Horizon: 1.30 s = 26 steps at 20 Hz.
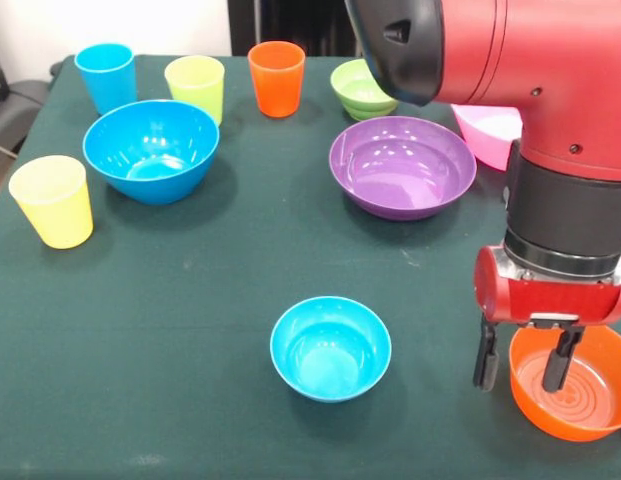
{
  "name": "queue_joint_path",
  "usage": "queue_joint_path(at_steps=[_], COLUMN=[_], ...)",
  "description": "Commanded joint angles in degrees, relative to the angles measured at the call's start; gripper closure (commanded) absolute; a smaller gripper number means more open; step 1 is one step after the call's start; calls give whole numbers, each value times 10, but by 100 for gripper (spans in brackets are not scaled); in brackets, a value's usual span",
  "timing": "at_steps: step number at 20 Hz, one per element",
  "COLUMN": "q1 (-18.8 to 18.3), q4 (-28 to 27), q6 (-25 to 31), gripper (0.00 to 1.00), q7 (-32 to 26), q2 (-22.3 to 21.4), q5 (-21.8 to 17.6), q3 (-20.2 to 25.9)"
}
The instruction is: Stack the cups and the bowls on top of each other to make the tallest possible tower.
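Observation:
My gripper (520,381) hangs low at the near right, open, its jaws straddling the left rim of the small orange bowl (590,400): one finger (484,365) outside, the other inside. The small light-blue bowl (330,348) sits alone at the near middle. Further back are the deep blue bowl (150,150), the wide purple bowl (402,166), two stacked small green bowls (360,90), and the pink bowl (487,132), partly hidden by my arm. A blue cup (106,76), a lime green cup (195,86) and an orange cup (276,77) stand upright in a far row. The yellow cup (53,200) stands at the left. Nothing else is stacked.
A dark green cloth (190,330) covers the table. My red arm (550,90) fills the upper right and hides the table behind it. The table's left edge runs close to the yellow cup.

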Motion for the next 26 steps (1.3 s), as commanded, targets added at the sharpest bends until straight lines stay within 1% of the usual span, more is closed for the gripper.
queue_joint_path(at_steps=[1, 5, 9, 19, 23, 26], q1=[3, 10, 15, 28, 35, 37], q4=[12, 35, 47, 38, 34, 35], q6=[4, -18, -28, -48, -43, -49], gripper=[0, 0, 0, 0, 0, 0], q7=[44, 58, 64, 80, 72, 68], q2=[10, 11, 13, 41, 54, 64], q5=[-6, -8, -11, -8, -7, -7], q3=[22, 18, 14, 1, -5, -5])
